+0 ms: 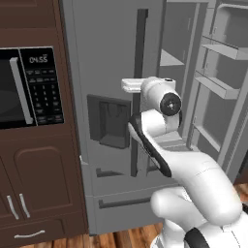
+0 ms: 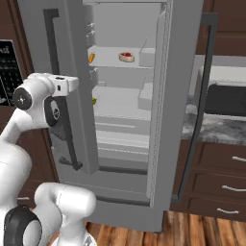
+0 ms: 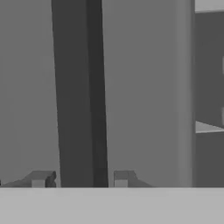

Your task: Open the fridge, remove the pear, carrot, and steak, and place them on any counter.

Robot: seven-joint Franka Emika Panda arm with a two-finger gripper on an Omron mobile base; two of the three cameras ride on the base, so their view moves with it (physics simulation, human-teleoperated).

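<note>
Against the left door of the fridge, the gripper straddles the upright handle; fingers close around it, contact unclear.

Fridge half open, food on its shelves

The grey fridge has its right door swung wide and its left door partly open. On 1 upper pale shelf the orange carrot lies at the left, the red steak well apart toward the middle. A yellow-green pear peeks out 1 shelf lower. The marbled counter lies right of the fridge.
</note>
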